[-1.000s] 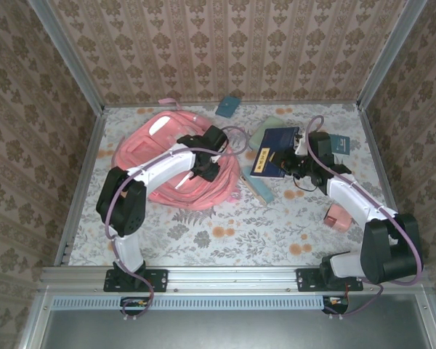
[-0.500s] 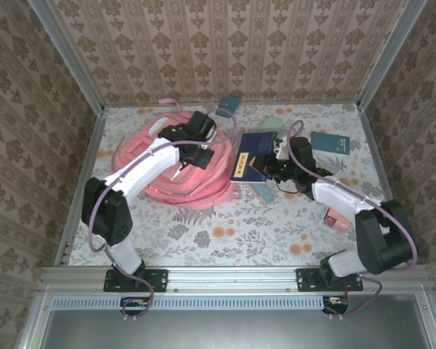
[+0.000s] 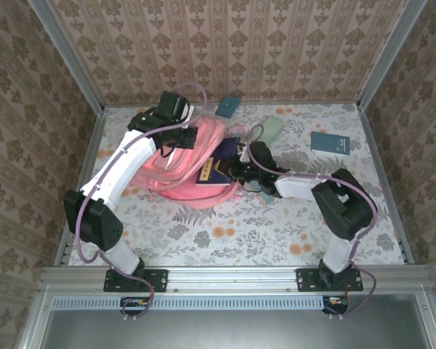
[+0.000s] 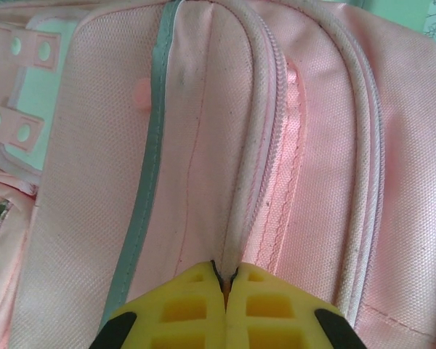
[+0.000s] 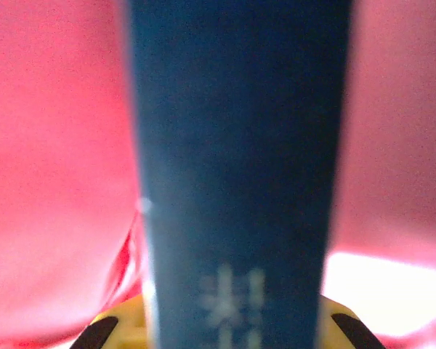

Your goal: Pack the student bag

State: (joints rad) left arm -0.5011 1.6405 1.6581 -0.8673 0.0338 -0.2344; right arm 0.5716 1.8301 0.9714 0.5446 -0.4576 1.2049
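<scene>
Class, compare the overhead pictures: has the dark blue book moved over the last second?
Yes. The dark blue book has travelled left, away from the teal notebook by the right wall, to the student bag.

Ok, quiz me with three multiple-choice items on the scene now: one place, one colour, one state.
1. Where is the dark blue rectangular book in the right fingers? A. at the opening of the soft pink fabric backpack B. on the near metal rail C. against the back wall
2. What colour is the stripe down the backpack? A. black B. grey-green C. orange
3. What are the left fingers doing? A. spread open B. shut on backpack fabric by the zip C. holding a book
Key: 1 A, pink fabric surrounds it; 2 B, the left wrist view shows it; 3 B, yellow tips meet on a fold.
</scene>
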